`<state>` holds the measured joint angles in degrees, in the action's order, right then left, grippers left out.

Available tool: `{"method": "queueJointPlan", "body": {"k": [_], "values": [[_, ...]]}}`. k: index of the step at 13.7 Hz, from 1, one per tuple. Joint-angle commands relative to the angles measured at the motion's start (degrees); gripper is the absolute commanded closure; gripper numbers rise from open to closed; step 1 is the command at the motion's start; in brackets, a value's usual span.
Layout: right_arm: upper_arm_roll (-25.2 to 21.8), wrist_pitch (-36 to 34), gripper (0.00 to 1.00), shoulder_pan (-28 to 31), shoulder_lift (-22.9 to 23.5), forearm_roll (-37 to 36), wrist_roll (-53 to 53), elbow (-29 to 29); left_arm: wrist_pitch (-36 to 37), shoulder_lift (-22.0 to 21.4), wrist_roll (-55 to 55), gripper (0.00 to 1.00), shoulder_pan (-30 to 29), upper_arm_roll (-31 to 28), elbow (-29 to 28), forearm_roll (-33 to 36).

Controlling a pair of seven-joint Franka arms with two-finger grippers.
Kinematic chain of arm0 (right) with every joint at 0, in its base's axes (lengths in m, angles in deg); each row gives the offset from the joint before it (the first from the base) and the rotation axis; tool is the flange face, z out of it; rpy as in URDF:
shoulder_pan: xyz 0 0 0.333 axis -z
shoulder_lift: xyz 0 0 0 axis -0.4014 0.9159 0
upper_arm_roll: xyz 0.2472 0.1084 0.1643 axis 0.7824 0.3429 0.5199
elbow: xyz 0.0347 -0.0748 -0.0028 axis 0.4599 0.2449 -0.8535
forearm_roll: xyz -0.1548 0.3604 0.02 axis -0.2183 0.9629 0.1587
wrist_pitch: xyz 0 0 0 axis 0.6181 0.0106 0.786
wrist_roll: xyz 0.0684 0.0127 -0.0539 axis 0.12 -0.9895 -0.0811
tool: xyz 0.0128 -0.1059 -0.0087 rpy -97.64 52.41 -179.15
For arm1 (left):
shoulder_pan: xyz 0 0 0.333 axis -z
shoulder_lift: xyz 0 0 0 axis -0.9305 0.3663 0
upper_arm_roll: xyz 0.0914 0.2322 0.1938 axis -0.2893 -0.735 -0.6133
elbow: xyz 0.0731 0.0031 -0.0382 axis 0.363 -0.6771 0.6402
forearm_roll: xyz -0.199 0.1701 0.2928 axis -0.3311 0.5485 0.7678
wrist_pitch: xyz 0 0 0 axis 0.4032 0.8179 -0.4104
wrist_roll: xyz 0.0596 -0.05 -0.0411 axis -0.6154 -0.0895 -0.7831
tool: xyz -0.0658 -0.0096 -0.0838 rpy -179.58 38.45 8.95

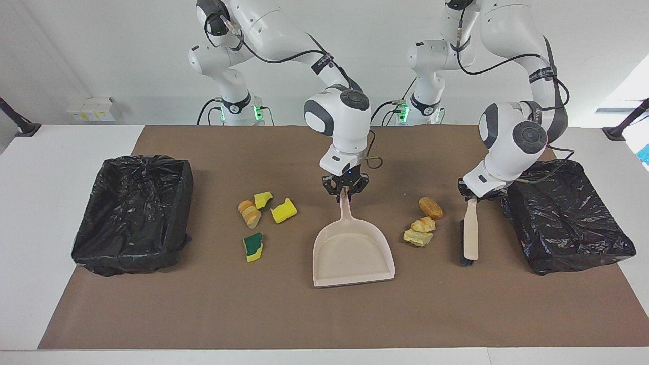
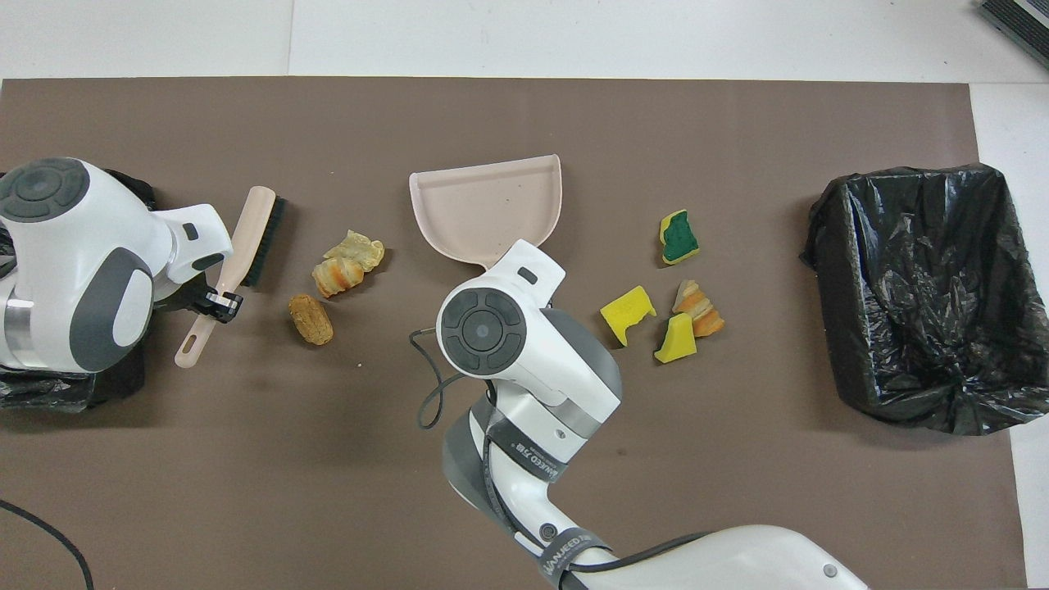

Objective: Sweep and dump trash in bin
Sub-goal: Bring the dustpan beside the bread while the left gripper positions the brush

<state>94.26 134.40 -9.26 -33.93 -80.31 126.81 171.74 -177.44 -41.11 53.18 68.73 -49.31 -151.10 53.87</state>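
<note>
My right gripper is shut on the handle of the beige dustpan, which lies flat mid-table with its mouth away from the robots. My left gripper is shut on the handle of a beige brush with dark bristles. Three golden-brown bread pieces lie between brush and dustpan. Toward the right arm's end lie yellow sponge chunks, a bread piece and a green-faced chunk, which also shows from overhead.
A bin lined with a black bag stands at the right arm's end of the brown mat. A second black-lined bin stands at the left arm's end, right beside the brush.
</note>
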Motion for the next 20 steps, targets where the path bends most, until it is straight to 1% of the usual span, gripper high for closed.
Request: {"method": "queueJointPlan", "body": {"k": [1,3,5,6,7,9,10,12,15,16,20], "values": [[0.3,-0.8,1.00,1.5,-2.9,-0.3,-9.0,0.7,-0.3,-2.2,-4.7,1.00,-0.1,0.2,-2.2,0.4],[0.4,-5.1,1.00,4.3,-5.4,-0.1,-15.7,0.8,0.3,-3.1,-11.7,1.00,0.2,0.4,-3.6,0.3],[0.4,-9.4,1.00,6.5,-7.8,2.8,-29.7,0.8,0.7,-3.9,-16.0,1.00,1.6,0.5,-5.0,0.0],[0.4,-12.3,1.00,7.6,-8.6,3.7,-36.1,0.8,0.5,-4.5,-18.1,1.00,1.7,0.5,-6.0,-1.5],[0.4,-14.8,1.00,8.4,-9.4,3.8,-41.5,0.8,0.4,-4.6,-18.9,1.00,1.7,0.5,-6.2,-4.0],[0.3,-18.9,1.00,10.2,-10.3,3.8,-53.4,1.5,0.1,-4.7,-19.0,1.00,1.6,0.4,-6.4,-5.2],[0.3,-18.9,1.00,11.0,-10.6,3.8,-61.8,2.3,0.1,-4.7,-19.0,1.00,1.6,0.5,-6.4,-5.2],[0.3,-18.0,1.00,13.3,-10.6,3.8,-73.7,3.2,0.0,-4.7,-18.9,1.00,1.6,0.5,-6.4,-5.4],[0.3,-14.1,1.00,15.4,-10.6,3.6,-91.5,5.1,-0.3,-4.7,-18.4,1.00,1.6,0.5,-6.4,-5.8],[0.3,-13.3,1.00,15.7,-10.5,3.6,-93.8,5.2,-0.3,-4.7,-18.3,1.00,1.7,0.5,-6.4,-5.8],[0.4,-11.5,1.00,14.4,-8.4,3.5,-93.8,5.1,-0.8,-5.5,-17.2,1.00,2.8,0.6,-8.1,-6.3]]}}
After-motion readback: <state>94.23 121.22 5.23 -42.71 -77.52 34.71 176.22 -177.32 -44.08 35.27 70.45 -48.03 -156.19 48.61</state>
